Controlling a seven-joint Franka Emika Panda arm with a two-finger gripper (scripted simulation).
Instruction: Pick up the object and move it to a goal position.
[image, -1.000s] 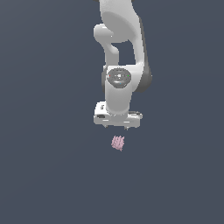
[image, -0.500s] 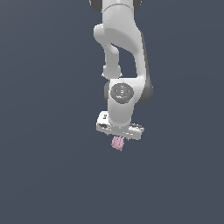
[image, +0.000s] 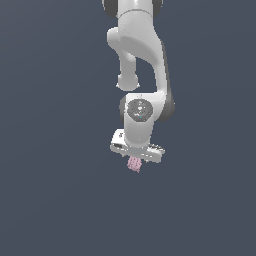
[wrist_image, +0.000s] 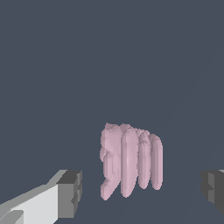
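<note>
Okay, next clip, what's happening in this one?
A white Panda arm is reaching down over a small pale pink ridged block. The gripper is open, and in the wrist view the block sits between the two dark fingertips with a gap on each side, so nothing is clamped yet. In the exterior view the block shows just under the gripper body. No goal marker can be seen. The pick-up has not happened; closing on the block looks like the likely next move.

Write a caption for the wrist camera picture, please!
Open gripper straddling the ridged pink block, a gap left on both sides.
</note>
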